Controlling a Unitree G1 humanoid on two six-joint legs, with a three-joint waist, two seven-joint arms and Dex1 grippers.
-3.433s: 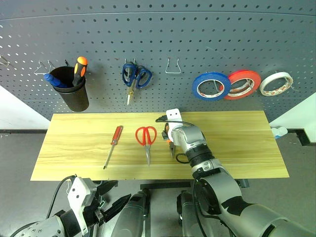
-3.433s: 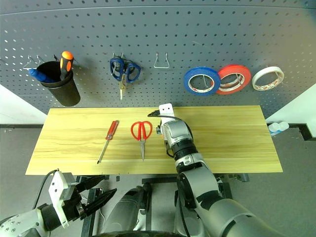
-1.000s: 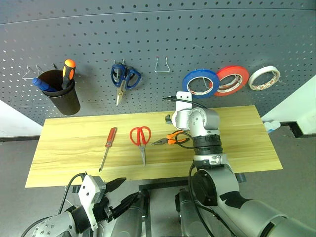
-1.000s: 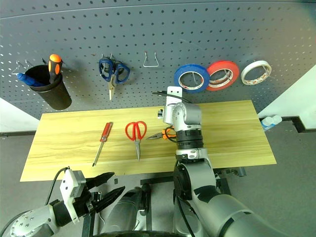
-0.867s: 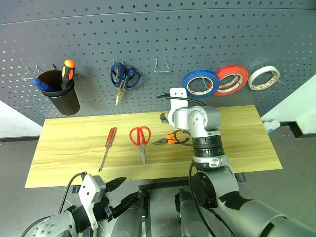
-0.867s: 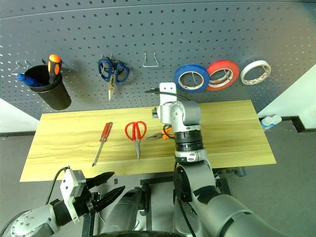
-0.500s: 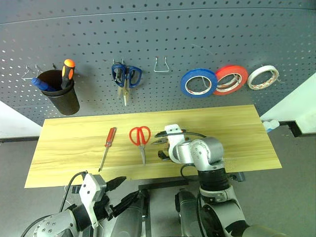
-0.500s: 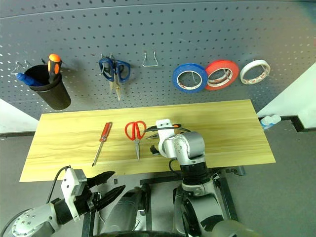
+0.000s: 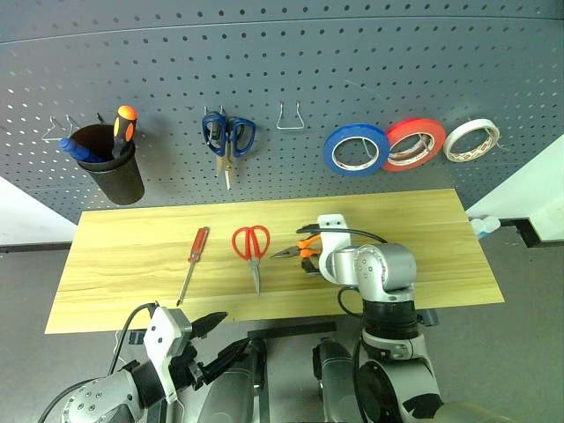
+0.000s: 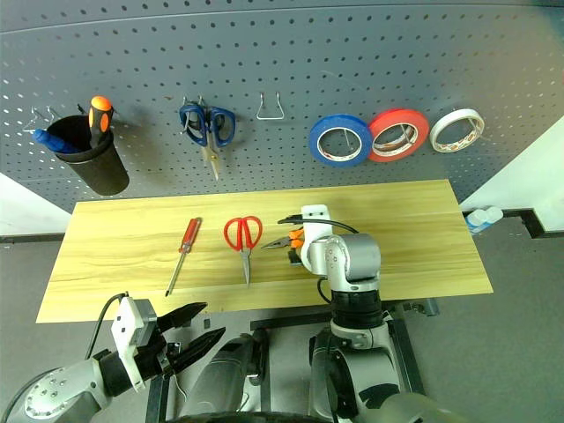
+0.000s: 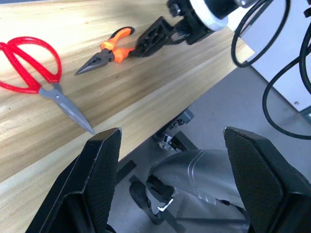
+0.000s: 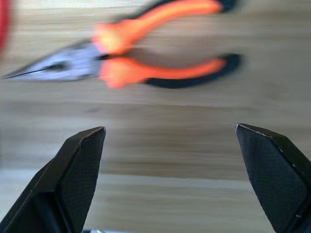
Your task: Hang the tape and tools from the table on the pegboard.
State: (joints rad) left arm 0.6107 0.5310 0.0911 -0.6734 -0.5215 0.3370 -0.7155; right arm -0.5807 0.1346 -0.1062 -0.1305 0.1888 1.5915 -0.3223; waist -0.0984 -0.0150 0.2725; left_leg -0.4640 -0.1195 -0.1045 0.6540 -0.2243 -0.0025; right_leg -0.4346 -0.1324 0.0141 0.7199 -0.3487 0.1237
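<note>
The orange-and-black pliers lie flat on the table, mid-right. My right gripper hangs open just above them, tilted down, its fingertips by the handle ends and nothing between them. Left of the pliers lie the red scissors, then the red screwdriver. The blue tape hangs on the pegboard. My left gripper stays open and empty below the table's near edge.
On the pegboard hang a black cup holding an orange-and-black screwdriver, blue scissors, an empty wire hook, a red-orange tape and a white tape. Bare tabletop lies right of the pliers.
My right arm has come up and back toward the table's near edge, its gripper now low over the pliers' handles. The pliers have turned and now point left; the scissors and screwdriver have not moved. The left gripper stayed put.
</note>
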